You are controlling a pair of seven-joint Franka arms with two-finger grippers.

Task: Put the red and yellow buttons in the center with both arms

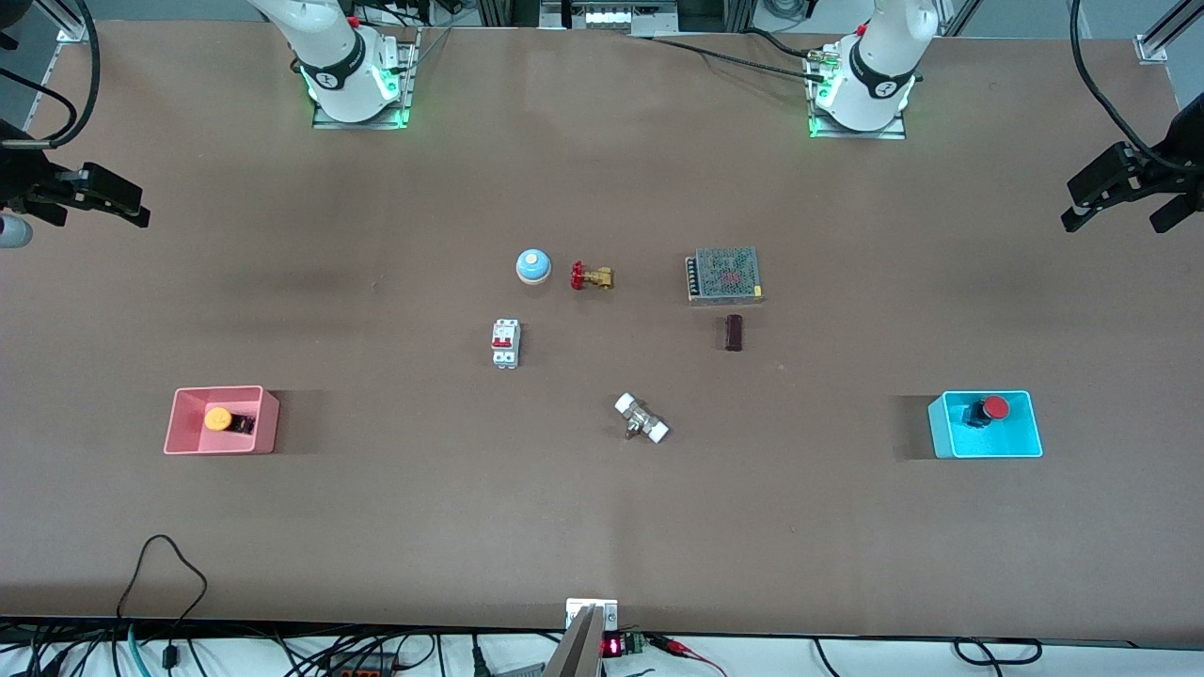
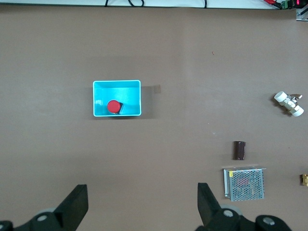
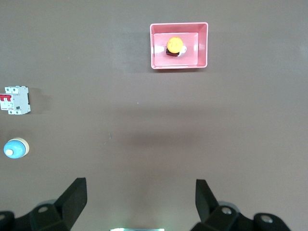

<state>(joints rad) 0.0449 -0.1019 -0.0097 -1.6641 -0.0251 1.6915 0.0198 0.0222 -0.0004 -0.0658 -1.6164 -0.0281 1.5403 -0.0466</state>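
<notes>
While both arms hang high with nothing in their grasp, the left gripper [image 1: 1119, 193] sits over the table edge at its own end, fingers [image 2: 77, 204] spread wide, and the right gripper [image 1: 103, 199] mirrors it at the other end, fingers [image 3: 74, 198] just as wide. Measured from the grey power supply [image 1: 723, 275] near the middle, the red button [image 1: 990, 410] lies in the cyan tray [image 1: 1021, 442] nearer the front camera toward the left arm's end, and the yellow button [image 1: 220, 418] rests in the pink tray [image 1: 188, 437] well apart toward the right arm's end. A dark cylinder [image 1: 734, 332] lies just beside the supply.
</notes>
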